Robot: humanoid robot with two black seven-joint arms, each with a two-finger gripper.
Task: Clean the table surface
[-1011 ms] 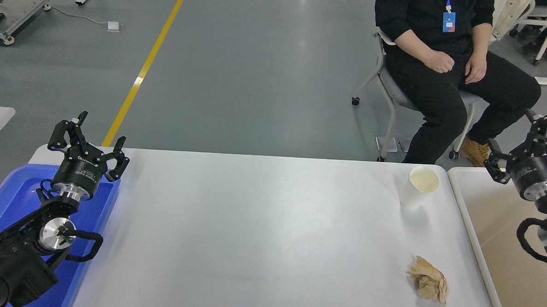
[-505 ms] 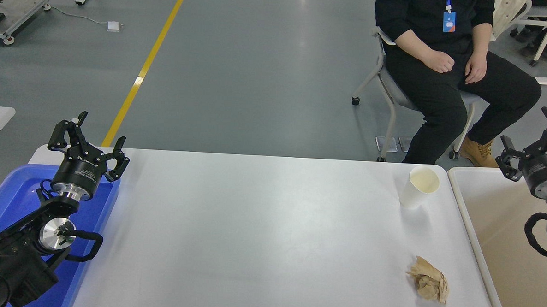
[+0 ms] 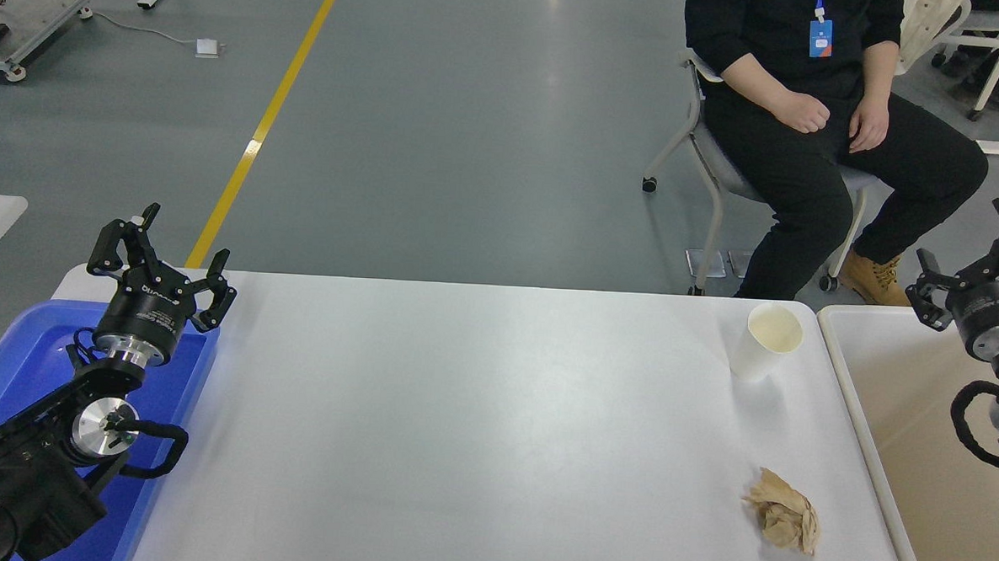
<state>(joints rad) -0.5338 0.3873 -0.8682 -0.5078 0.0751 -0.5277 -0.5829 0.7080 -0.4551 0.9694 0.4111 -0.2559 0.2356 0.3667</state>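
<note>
The white table surface (image 3: 460, 414) fills the middle of the view. A white paper cup (image 3: 765, 341) stands upright near its far right corner. A crumpled brown paper ball (image 3: 783, 512) lies near the front right. My right gripper (image 3: 973, 255) is open and empty, raised over the beige bin at the right edge, well right of the cup. My left gripper (image 3: 162, 253) is open and empty, parked above the blue tray at the lower left.
A blue plastic tray (image 3: 7, 369) sits at the table's left edge under the left arm. A beige plastic bin (image 3: 898, 416) adjoins the right edge. A person (image 3: 811, 100) sits on a chair beyond the far right corner.
My right gripper has moved to the right and slightly up, away from the cup, over the beige bin. The left arm, cup and paper ball have not moved.
</note>
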